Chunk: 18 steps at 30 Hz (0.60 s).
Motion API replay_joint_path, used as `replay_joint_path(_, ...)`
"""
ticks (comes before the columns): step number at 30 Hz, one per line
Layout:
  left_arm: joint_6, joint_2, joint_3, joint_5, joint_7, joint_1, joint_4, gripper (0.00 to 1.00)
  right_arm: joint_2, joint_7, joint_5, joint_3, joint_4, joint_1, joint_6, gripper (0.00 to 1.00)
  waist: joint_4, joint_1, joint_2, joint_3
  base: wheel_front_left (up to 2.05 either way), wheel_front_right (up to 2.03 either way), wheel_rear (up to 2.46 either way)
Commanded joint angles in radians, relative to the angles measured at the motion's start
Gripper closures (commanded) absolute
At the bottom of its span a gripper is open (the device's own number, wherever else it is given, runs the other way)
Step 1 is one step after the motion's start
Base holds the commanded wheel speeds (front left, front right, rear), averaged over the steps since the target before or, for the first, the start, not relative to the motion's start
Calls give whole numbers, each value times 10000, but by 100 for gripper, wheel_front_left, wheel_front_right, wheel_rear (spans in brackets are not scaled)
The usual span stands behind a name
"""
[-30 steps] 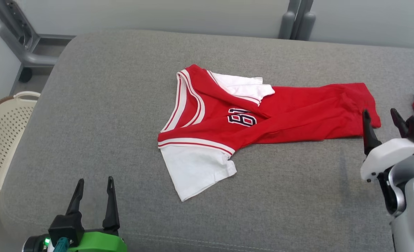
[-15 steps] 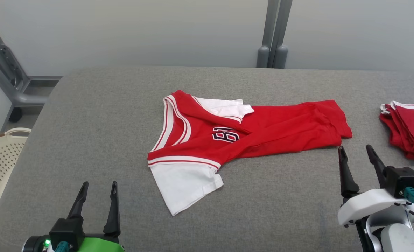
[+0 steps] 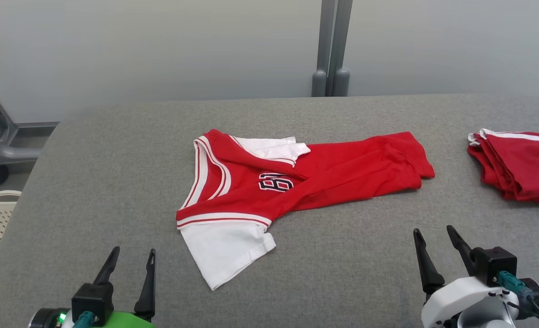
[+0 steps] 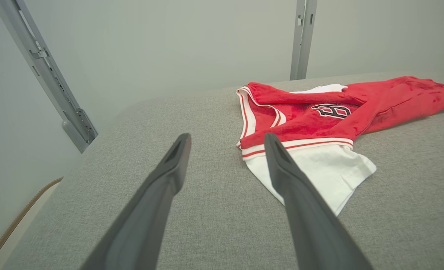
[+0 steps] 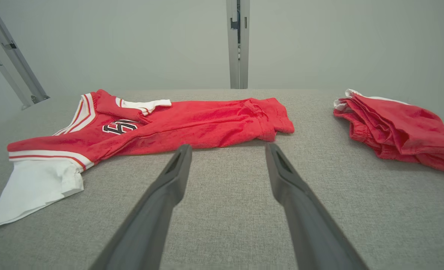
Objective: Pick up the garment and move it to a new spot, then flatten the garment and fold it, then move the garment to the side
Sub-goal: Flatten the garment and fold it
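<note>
Both my tools stand fully open and hold nothing. My left gripper (image 3: pixel 133 250) hovers at the near left and my right gripper (image 3: pixel 433 230) at the near right, both apart from the cloth. The garment (image 3: pixel 324 173), a red jersey with white sleeves, lies rumpled mid-way across the grey padded surface (image 3: pixel 105 173), collar left and hem right.

Its body is doubled over itself, so I judge a shallow pinch could take one layer only and lift it twisted. The near sleeve (image 3: pixel 226 248) hangs loose and may drag or fold under. A second red pile (image 3: pixel 515 168) sits to the right, near the hem, so a wide reach could snag it. Pressing too low could dig my fingers into the padding.
</note>
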Motion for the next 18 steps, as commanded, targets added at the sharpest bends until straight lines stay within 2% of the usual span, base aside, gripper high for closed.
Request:
replay_joint_path(1,28,80,18,-85,-20,60,64,0,-23,-14,87,4,44,166,-12,0,-67,1,0,-32,0,0,0)
replay_joint_path(18,26,117,-214,-357,13,342,402,0,-23,184,163,212,-46,382,-12,0,-273,1,0,15,0,0,0)
